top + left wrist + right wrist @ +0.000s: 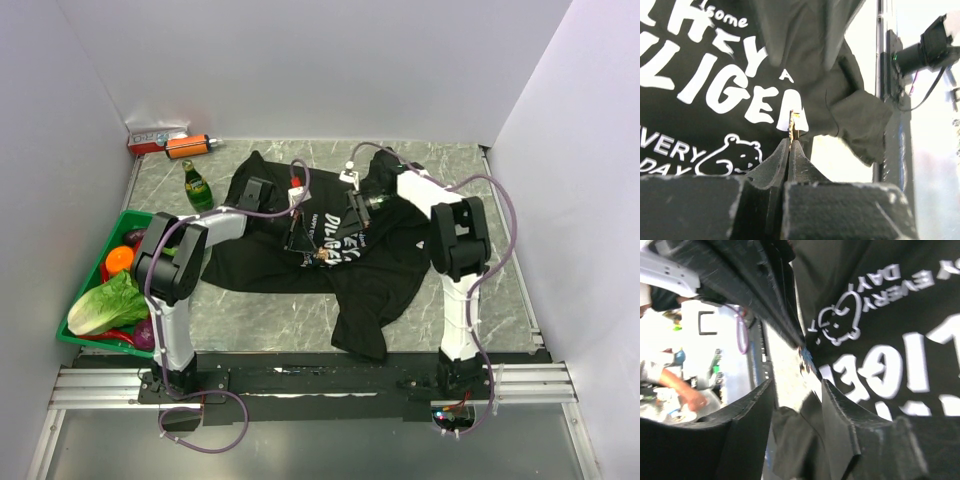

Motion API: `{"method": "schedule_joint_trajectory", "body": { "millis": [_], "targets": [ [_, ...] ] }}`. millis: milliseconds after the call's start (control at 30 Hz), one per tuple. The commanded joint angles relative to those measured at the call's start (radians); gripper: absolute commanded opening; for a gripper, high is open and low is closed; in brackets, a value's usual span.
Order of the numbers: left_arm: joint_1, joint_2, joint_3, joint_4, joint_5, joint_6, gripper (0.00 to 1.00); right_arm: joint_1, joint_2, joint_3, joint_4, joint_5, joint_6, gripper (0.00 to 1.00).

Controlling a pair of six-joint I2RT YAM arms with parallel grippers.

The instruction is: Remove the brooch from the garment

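Black garment (385,265): short-sleeved T-shirt with white lettering, lying rumpled across the middle of the marbled table (480,300), print side up, with one end reaching the near edge.
Brooch (792,124): small, thin, gold-toned piece seen edge-on at the tips of the left gripper (791,142). It sits over the lower edge of the white print, beside the printed bear outline. Whether it is attached to the fabric cannot be determined.
Left gripper: jaws pressed together and clamped on the brooch, which protrudes past the tips. The arm reaches in from the left, over the shirt, and the tips stand just beside the right gripper (797,385).
Right gripper: fingers stand apart over the same print area. Table surface and a fold of fabric show through the gap.
Green tray (128,216): at the left table edge, left of the garment and not touching it. It holds a lettuce (105,305), an orange fruit (119,258) and red and purple produce.
Green bottle (197,187): on the table just beyond the tray, near the garment's far sleeve.
Far-left corner: an orange item (190,146) and a red-and-white box (155,138) lie against the back wall.
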Motion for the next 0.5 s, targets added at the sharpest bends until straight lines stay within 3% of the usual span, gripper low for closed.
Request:
{"method": "schedule_joint_trajectory", "body": {
  "millis": [0,167,300,467],
  "targets": [
    [0.005,-0.072,-0.069,0.317,-0.006,-0.321,0.01,-0.025,-0.123,-0.053,0.056,0.034,-0.037,0.51],
    [0.008,-0.077,-0.141,0.472,-0.015,-0.483,0.01,-0.007,-0.169,-0.139,0.157,0.092,-0.013,0.48],
    [0.016,-0.088,-0.16,0.5,-0.014,-0.502,0.01,0.013,-0.221,-0.229,0.282,0.175,0.02,0.43],
    [0.028,-0.091,-0.166,0.5,-0.005,-0.507,0.01,0.033,-0.211,-0.229,0.321,0.188,0.054,0.4]
  ]
}}
